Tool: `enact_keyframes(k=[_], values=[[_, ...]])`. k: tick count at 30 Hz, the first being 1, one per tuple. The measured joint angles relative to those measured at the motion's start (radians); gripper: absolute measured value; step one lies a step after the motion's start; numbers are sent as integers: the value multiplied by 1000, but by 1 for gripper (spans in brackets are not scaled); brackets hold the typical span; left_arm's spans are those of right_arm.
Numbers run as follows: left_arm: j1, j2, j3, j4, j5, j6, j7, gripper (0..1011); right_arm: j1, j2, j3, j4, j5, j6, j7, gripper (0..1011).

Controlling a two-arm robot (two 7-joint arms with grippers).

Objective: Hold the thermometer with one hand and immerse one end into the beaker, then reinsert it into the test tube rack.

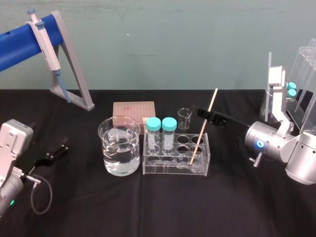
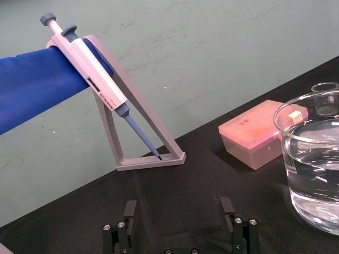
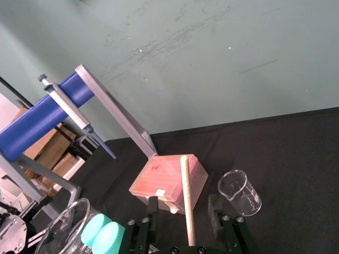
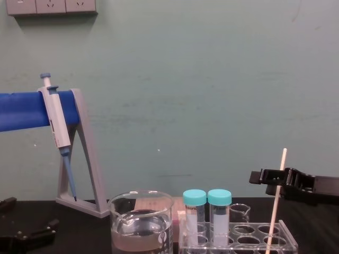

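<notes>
The thermometer (image 1: 202, 131) leans in a front right hole of the clear test tube rack (image 1: 168, 169), its top tilted back and to the right. My right gripper (image 1: 205, 114) is up around its upper part. In the right wrist view the rod (image 3: 186, 201) stands between the two fingers (image 3: 214, 209) with a gap on each side, so my right gripper (image 3: 184, 211) is open. The chest view shows the same gripper (image 4: 273, 180) level with the rod's upper third. The beaker (image 1: 119, 145), about half full of water, stands just left of the rack. My left gripper (image 2: 179, 211) rests open at the far left.
Two teal-capped tubes (image 1: 161, 132) stand in the rack's left holes. Behind it are a pink tip box (image 1: 133, 111) and a small glass beaker (image 1: 184, 118). A pipette on a grey-and-blue stand (image 1: 49, 44) is at the back left, and clear glassware (image 1: 301, 74) at the far right.
</notes>
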Motion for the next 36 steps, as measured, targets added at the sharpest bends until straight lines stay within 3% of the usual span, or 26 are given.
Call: enact_keyframes(k=[3, 8, 9, 12, 18, 31, 36], values=[[0, 0, 0, 0, 0, 0, 0, 1004, 3, -2, -2, 4, -3, 0, 1, 524], [0, 0, 0, 0, 0, 0, 0, 1004, 4, -5, 0, 8, -3, 1, 0, 400], [0, 0, 0, 0, 0, 0, 0, 1004, 4, -5, 1, 8, -3, 1, 0, 320], [0, 0, 0, 0, 0, 0, 0, 1004, 4, -7, 4, 9, -3, 0, -2, 222], [0, 0, 0, 0, 0, 0, 0, 1004, 3, -8, 6, 9, -5, -3, -6, 74], [0, 0, 0, 0, 0, 0, 0, 1004, 5, -11, 8, 14, -13, -5, -3, 51], [0, 0, 0, 0, 0, 0, 0, 1004, -4, 4, 7, -20, -29, -13, -10, 51]])
